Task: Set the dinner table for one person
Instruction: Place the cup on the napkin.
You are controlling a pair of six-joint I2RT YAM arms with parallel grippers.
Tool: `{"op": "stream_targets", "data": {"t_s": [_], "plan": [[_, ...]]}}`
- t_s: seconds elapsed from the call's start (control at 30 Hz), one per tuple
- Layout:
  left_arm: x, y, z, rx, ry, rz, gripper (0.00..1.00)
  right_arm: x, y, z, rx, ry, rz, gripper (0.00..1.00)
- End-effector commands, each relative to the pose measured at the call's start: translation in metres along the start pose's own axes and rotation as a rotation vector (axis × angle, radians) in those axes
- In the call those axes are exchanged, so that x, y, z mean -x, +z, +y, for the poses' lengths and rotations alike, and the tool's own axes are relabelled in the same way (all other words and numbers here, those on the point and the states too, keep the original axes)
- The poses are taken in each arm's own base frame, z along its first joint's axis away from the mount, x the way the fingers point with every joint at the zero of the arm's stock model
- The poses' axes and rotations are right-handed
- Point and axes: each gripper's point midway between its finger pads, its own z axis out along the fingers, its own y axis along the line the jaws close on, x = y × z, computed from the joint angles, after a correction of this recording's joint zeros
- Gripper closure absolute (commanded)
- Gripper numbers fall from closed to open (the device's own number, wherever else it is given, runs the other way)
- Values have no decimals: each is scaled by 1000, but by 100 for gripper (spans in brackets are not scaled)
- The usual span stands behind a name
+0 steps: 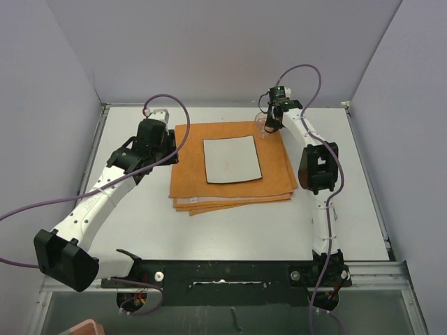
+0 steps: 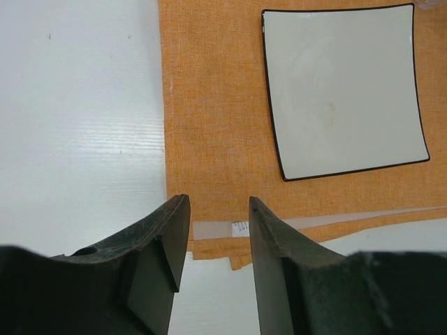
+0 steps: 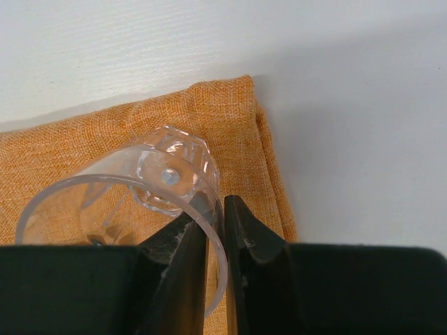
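Top view: the surface (image 1: 223, 234) fills the middle of the frame, pale and matte. An orange placemat (image 1: 188, 174) lies mid-surface w/ a square white plate (image 1: 232, 160) centred on it. R arm (image 1: 318, 167) reaches to the mat's far R corner, where a clear glass (image 1: 262, 126) is at its tip. L arm (image 1: 105, 192) hangs over the mat's L edge.

L wrist view: L fingers (image 2: 174, 223) part-open, nothing btwn them, above the mat's edge, well apart from the plate.

R wrist view: R fingers (image 3: 237, 223) narrow, pinching the glass's rim wall, one inside and one outside. The base is over the mat's corner; can't tell if it touches the cloth.

Risks, as I judge: a thin rim pinch lets the glass pivot or slip. The base is v. near the folded cloth edge, so it could land half on, half off and tip on release. Letting go before it's seated = a drop.
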Motion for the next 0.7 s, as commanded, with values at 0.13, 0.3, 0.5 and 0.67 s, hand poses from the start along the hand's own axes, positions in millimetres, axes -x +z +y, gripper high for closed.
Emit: {"op": "stream_targets", "data": {"t_s": [0.13,0.3,0.5,0.67], "plan": [[12,-16,-5,-31,-5,-51,62,-22,15,1,-17,-31,49,95],[10,-13,-7,-42,-7,-44,62,-3,-9,6,-5,-44,-27,60],[5,-9,-7,-39,-10,-36,62,44,-63,11,40,-17,-215,28],[-1,-8,-8,-45,-13,-22,62,90,-109,28,155,-42,-404,2]]}}
